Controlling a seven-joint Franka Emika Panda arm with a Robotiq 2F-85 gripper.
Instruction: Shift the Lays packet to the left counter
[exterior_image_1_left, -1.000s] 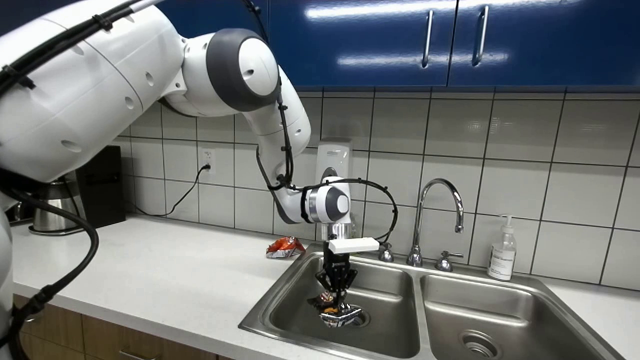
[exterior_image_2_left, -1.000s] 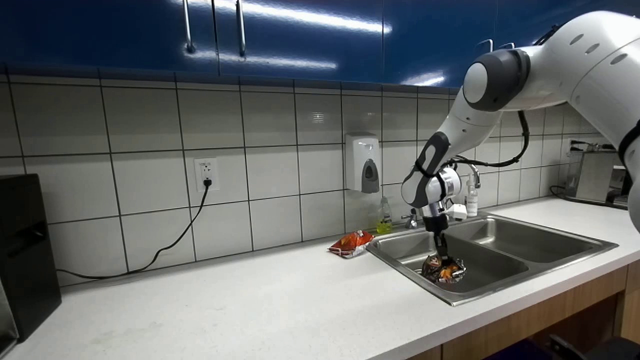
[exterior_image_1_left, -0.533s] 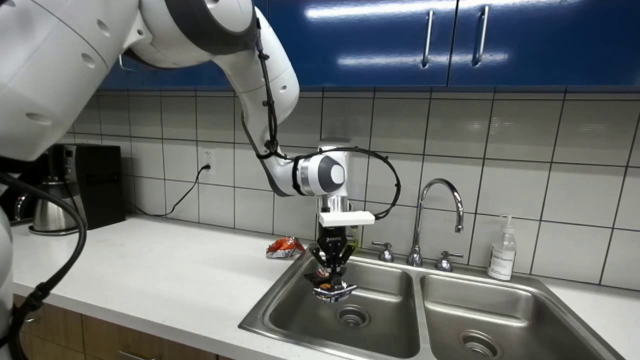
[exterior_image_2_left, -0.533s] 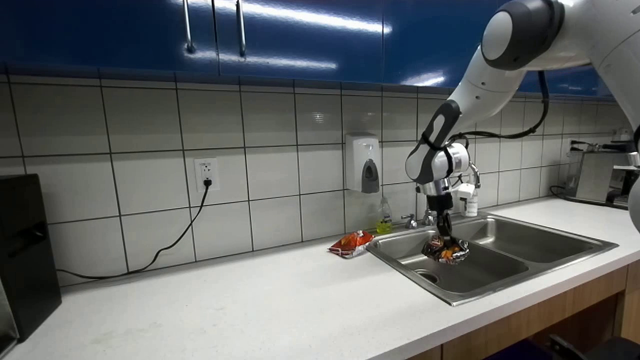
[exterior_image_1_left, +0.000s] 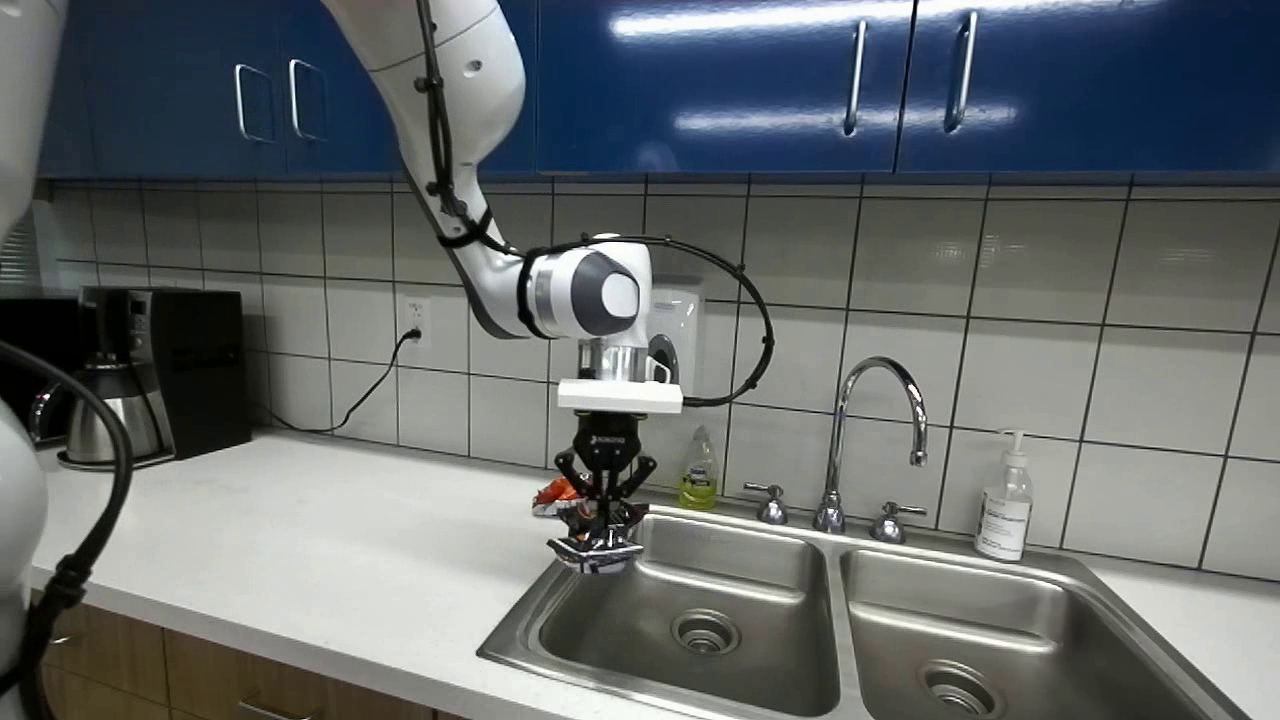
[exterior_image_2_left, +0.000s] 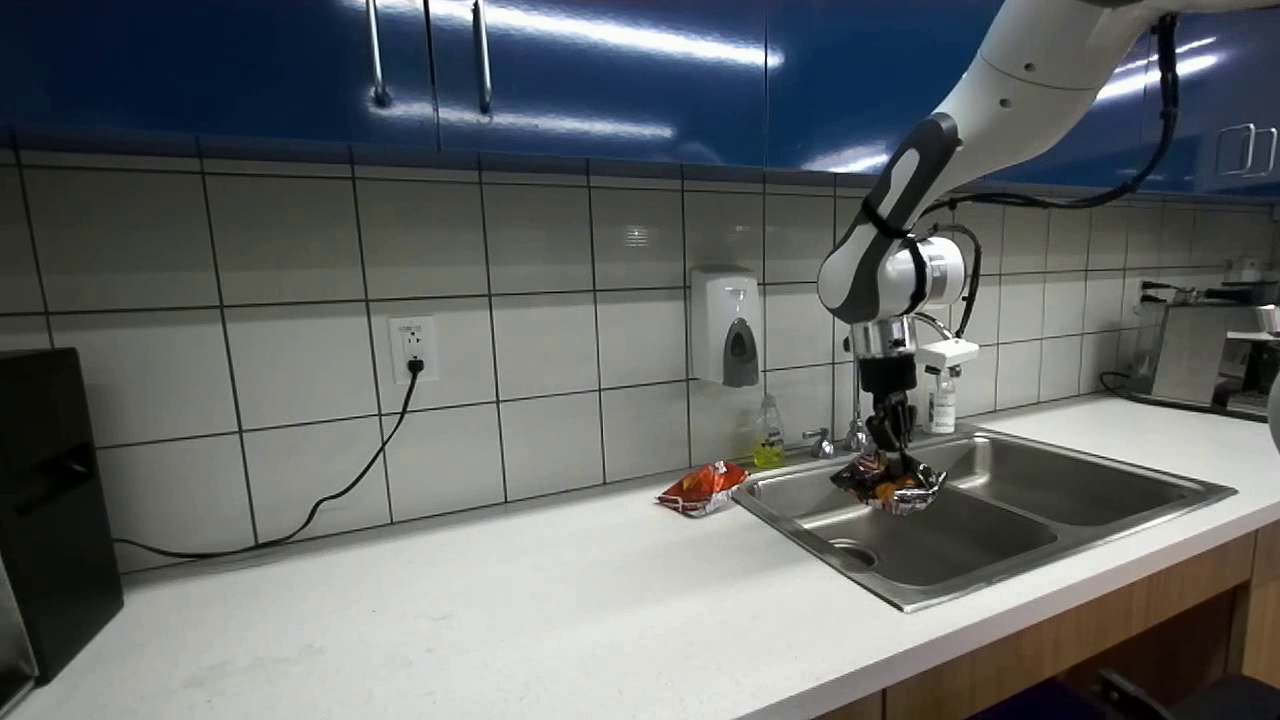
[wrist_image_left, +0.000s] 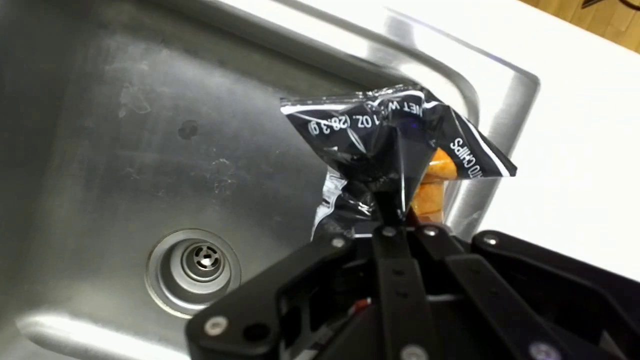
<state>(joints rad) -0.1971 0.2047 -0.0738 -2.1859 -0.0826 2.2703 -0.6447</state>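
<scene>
Rising across the background, a pale tiled wall (exterior_image_2_left: 540, 240) stood before you, topped by glossy blue cabinets (exterior_image_1_left: 720, 60). Beneath ran a long white bench (exterior_image_2_left: 500, 600). Your white robot arm (exterior_image_1_left: 490, 100) sloped down from the top of both exterior views toward a steel two-basin sink (exterior_image_1_left: 838, 630) set into the bench. On the bench, well apart from the sink, you had a black appliance (exterior_image_1_left: 205, 370); on the wall was a white dispenser (exterior_image_2_left: 725, 325). Your gripper (exterior_image_1_left: 603, 515) pointed down, its jaws clamped together on a crumpled black chip packet (wrist_image_left: 372, 142). That packet hung in the air above the sink, close to one corner of it; in the wrist view, one of its tips overlapped the bench, and you could read the word "CHIPS" in white near orange patches. A red packet (exterior_image_2_left: 703, 488) lay on the bench just beside the sink. Near it, at the back, a small bottle (exterior_image_2_left: 768, 450) with yellow-green contents stood upright. In the wrist view, a round drain (wrist_image_left: 195, 280) showed in the sink, to the lower left of the black chip packet.
</scene>
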